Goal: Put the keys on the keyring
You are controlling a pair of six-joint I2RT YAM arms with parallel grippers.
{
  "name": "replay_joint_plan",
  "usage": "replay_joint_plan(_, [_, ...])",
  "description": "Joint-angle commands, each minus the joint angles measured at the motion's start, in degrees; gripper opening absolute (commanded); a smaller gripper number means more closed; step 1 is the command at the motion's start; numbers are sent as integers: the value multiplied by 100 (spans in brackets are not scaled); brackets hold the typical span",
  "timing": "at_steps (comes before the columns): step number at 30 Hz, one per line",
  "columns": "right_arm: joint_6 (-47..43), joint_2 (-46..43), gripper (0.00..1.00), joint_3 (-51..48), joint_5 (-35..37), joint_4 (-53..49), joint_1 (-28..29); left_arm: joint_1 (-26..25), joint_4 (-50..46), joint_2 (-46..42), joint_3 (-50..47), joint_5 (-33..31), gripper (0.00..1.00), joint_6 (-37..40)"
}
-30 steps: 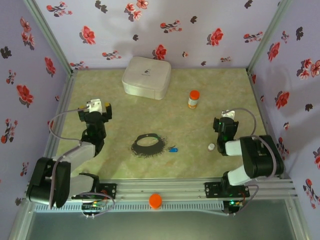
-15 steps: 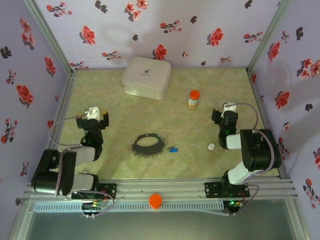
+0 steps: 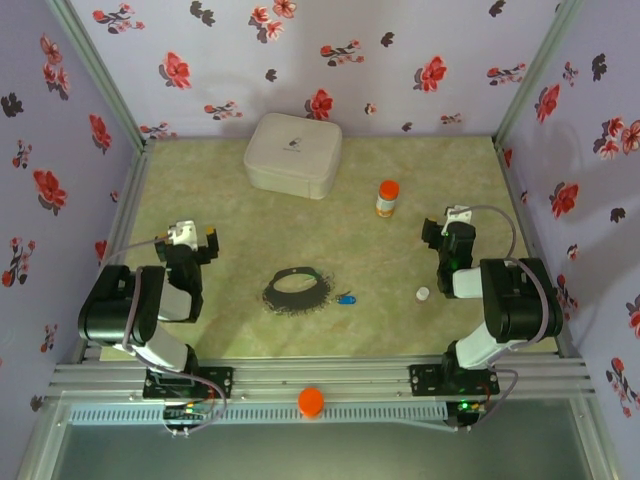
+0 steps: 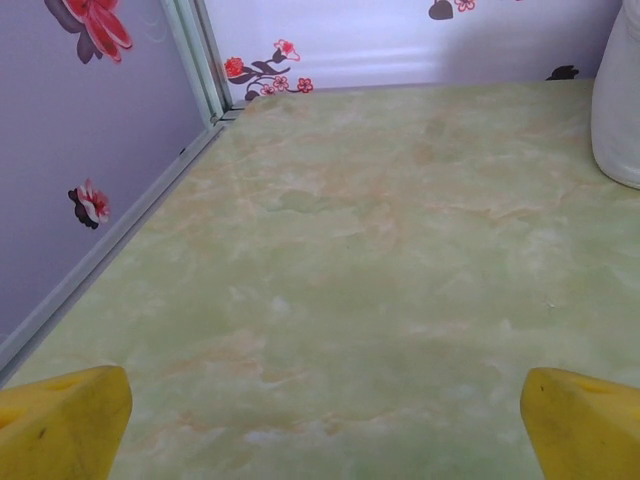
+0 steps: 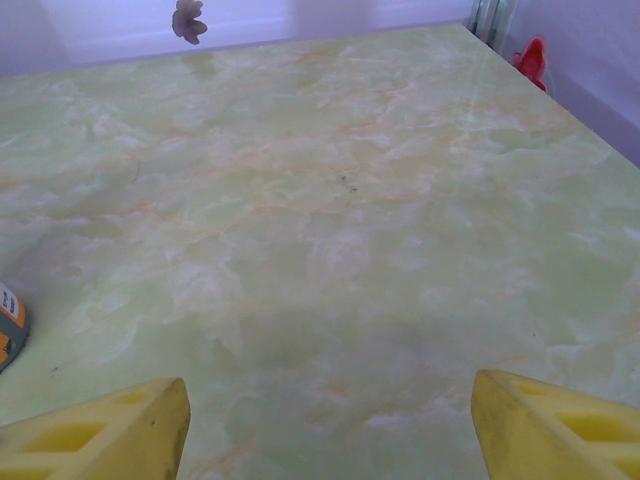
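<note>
The right gripper (image 5: pixel 330 432) had its yellow fingertips (image 5: pixel 100 435) spread wide apart at the near corners, above the green marbled table (image 5: pixel 330 200). A sliver of an orange-and-white bottle (image 5: pixel 8 328) showed at the left edge. The flowered wall (image 5: pixel 186 20) stood at the far side.

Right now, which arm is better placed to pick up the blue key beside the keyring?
Probably the right. The blue key lies just off the right side of the keyring, nearer the right gripper. The left gripper would have to reach across the ring. Both grippers are open.
</note>
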Motion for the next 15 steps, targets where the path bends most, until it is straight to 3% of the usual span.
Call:
replay_joint_plan(1, [96, -51, 76, 91, -52, -46, -44, 35, 461, 46, -57, 112, 100, -65])
replay_joint_plan(6, [100, -51, 76, 95, -48, -49, -44, 39, 448, 51, -45, 585, 100, 95])
replay_joint_plan(11, [95, -49, 76, 90, -52, -49, -44, 38, 336, 46, 32, 612, 100, 119])
replay_joint_plan(15, [96, -49, 76, 91, -48, -51, -44, 38, -894, -111, 570, 614, 100, 144])
